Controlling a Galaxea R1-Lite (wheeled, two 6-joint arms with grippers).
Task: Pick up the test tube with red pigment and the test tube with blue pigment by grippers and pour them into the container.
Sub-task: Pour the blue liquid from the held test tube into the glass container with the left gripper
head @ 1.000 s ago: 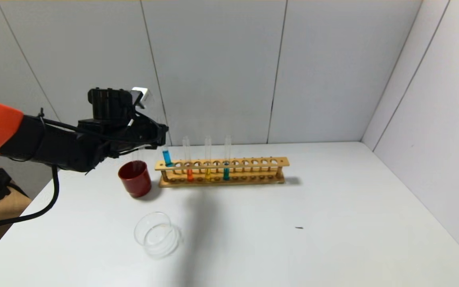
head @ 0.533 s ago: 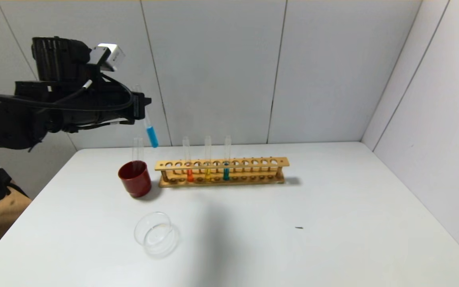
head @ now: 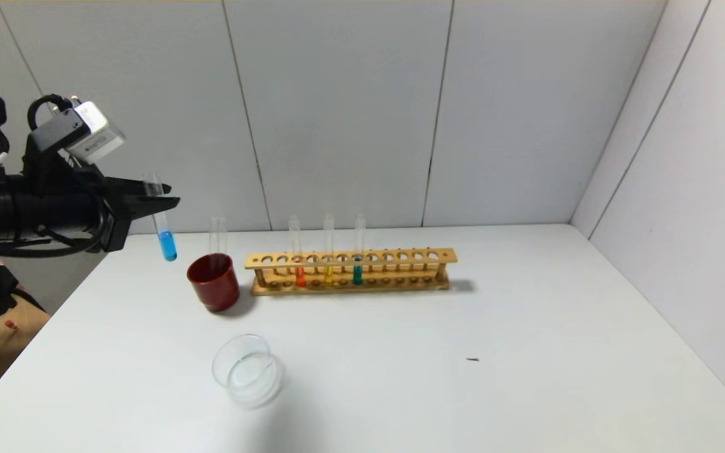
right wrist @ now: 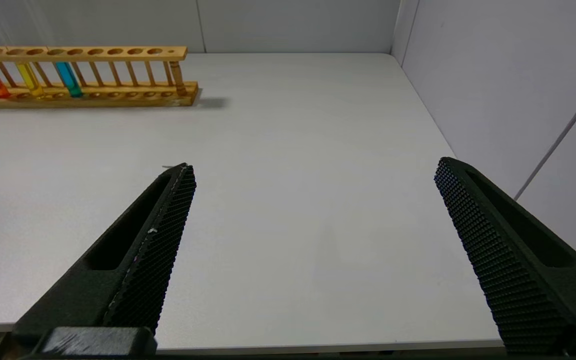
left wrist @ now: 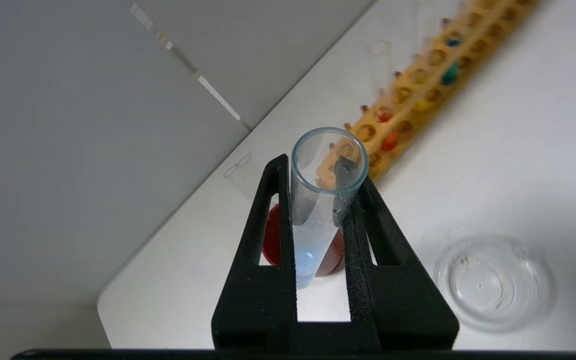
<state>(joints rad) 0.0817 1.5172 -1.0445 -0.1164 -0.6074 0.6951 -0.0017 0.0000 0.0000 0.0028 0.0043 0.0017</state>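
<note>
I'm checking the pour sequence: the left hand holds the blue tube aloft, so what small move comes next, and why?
Probably carry the test tube with blue pigment, upright in the left hand, forward over the container; it hangs off beside the red cup, too far to pour.

The left end effector (head: 158, 196) is raised at the robot's left, its arm reaching in level from the side, its fingers (left wrist: 363, 220) closed on the upper part of the blue tube (head: 162, 220), which hangs nearly upright below them. The right end effector (right wrist: 313, 175) is held well above the worktop (right wrist: 293, 200), fingers spread wide with nothing between them.
</note>
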